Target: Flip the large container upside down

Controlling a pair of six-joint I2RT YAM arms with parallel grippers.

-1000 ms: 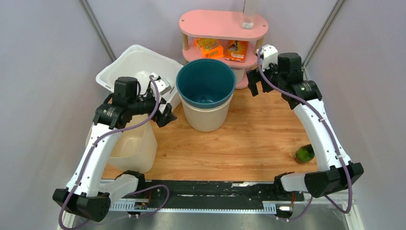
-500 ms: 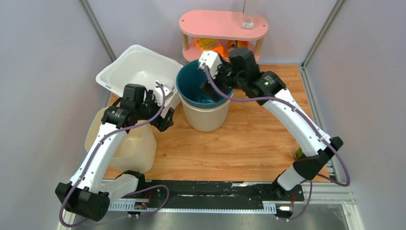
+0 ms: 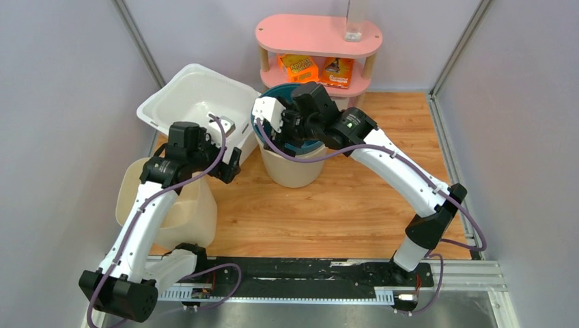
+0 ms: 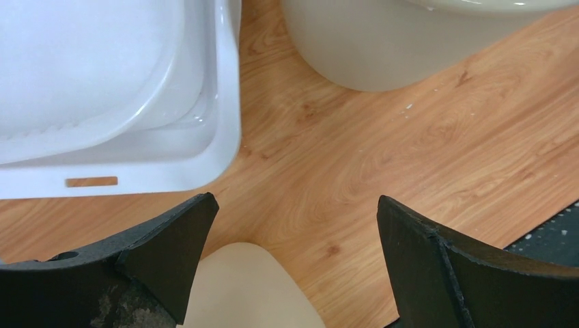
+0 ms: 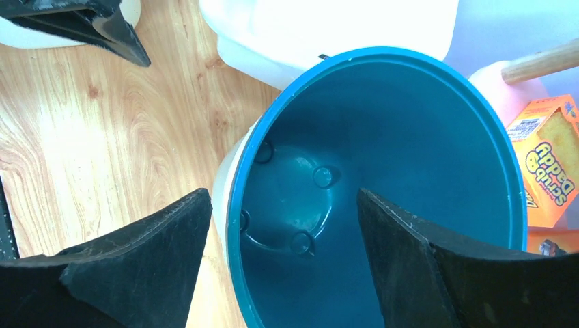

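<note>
Standing upright at the middle of the counter (image 3: 355, 198), the large container (image 5: 410, 137) is straddled at its rim by the right pincer (image 5: 281, 198), spread and gripping nothing; the left pincer (image 4: 293, 201) is held released above bare wood.

Container (image 3: 293, 171) as I see it: cream outside, teal inside, round, upright with mouth up, standing on the table (image 3: 355, 205).
</note>
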